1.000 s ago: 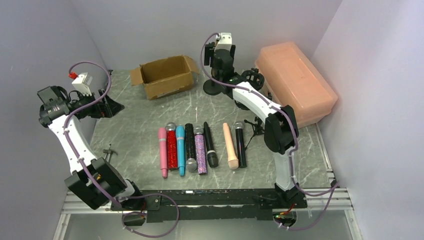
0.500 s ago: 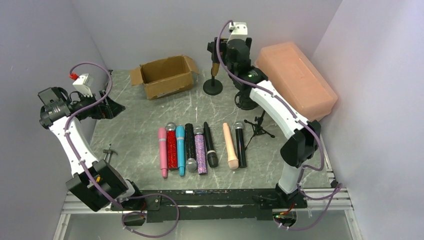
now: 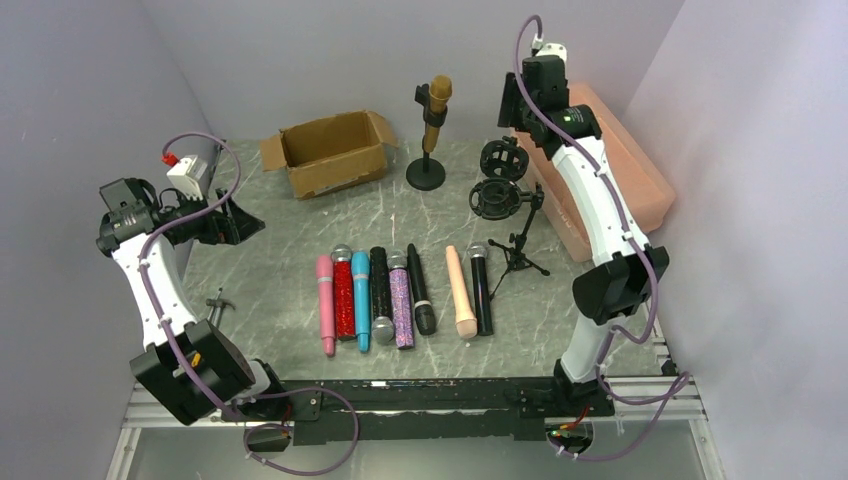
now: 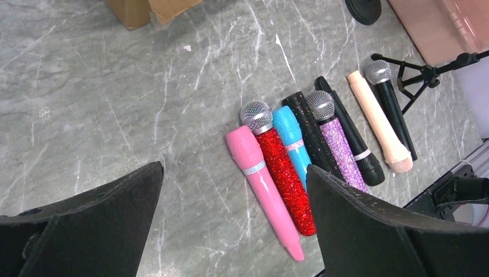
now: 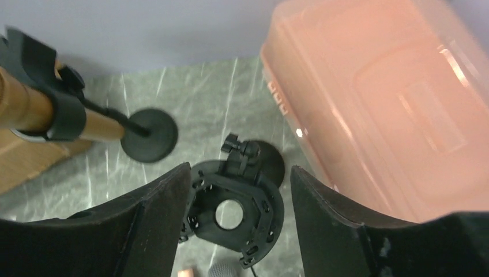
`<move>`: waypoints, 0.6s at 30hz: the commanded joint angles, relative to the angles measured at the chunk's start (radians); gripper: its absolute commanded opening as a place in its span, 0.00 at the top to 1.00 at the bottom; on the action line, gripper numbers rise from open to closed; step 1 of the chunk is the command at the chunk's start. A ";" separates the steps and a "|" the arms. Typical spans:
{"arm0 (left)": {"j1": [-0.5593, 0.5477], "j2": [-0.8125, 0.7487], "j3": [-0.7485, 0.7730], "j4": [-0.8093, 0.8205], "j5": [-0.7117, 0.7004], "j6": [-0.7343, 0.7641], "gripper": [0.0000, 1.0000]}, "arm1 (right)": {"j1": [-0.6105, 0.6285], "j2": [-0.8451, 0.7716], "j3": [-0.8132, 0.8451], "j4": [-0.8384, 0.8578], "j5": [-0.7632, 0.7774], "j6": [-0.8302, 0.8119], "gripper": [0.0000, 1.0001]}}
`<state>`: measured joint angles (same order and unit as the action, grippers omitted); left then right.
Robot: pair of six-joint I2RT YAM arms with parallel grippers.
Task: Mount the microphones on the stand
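The mics (image 3: 401, 300) lie in a row on the surface (image 3: 270, 260), likely hard, light and slick, so pinch one mid-handle, not its mesh; the left claw (image 4: 233, 170) is wide and empty, and so is the right claw (image 5: 239, 170), above the far stands (image 3: 497, 198).

Place: robot lab, a closed test cell.
Walls: plain pale panels (image 3: 330, 60) box the table in at the back and on both sides.
Table (image 3: 270, 260): grey marble-look top, with a metal rail frame (image 3: 140, 412) along the near edge.
Machines: two white-and-black jointed arms, left arm (image 3: 150, 290) and right arm (image 3: 600, 200), bolted side by side at that edge.
Wiring: purple cables (image 3: 355, 430) loop loose off the arms and hang below the frame.
Props: microphones (image 3: 402, 300) laid parallel in one neat row mid-table; an open cardboard box (image 3: 330, 150) and a pink plastic tub (image 3: 645, 190) stand at the back.
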<state>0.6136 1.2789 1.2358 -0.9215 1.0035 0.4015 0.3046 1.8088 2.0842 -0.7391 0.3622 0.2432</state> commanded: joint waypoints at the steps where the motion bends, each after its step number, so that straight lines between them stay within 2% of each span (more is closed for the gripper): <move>1: -0.012 -0.036 0.013 0.034 -0.011 0.005 0.01 | 0.000 0.050 0.060 -0.134 -0.157 0.005 0.37; 7: -0.015 -0.036 0.006 0.033 -0.023 0.006 0.01 | 0.001 0.119 0.143 -0.180 -0.224 -0.018 0.49; 18: -0.039 -0.031 -0.019 0.050 -0.036 0.014 0.01 | 0.001 0.149 0.111 -0.224 -0.280 -0.014 0.49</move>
<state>0.5900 1.2720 1.2301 -0.8967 0.9695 0.4019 0.3073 1.9545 2.1723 -0.9394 0.1131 0.2363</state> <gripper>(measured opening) 0.992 0.512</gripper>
